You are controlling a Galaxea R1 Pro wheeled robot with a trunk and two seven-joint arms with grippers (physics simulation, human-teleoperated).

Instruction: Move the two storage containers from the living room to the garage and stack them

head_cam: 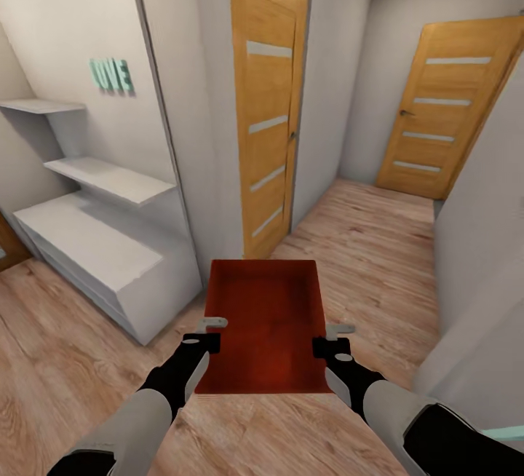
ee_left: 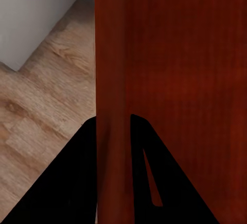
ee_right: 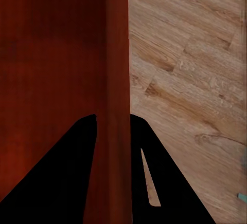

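Observation:
One orange-red storage container (head_cam: 266, 323) hangs level in front of me, above light wood planks in a hallway. My left gripper (head_cam: 207, 334) is shut on its left wall and my right gripper (head_cam: 331, 341) is shut on its right wall. In the left wrist view the thin red wall (ee_left: 110, 80) runs between the dark fingers of the left gripper (ee_left: 113, 124). The right wrist view shows the same pinch, with the wall (ee_right: 116, 80) inside the right gripper (ee_right: 113, 121). The box is empty. The garage is out of view.
A white stepped shelf unit (head_cam: 94, 243) stands at the left, with teal letters on the wall above it. A wooden door (head_cam: 269, 112) is ahead on the left and another (head_cam: 444, 112) stands open at the hallway's far end. A pale wall (head_cam: 480, 258) runs close on the right.

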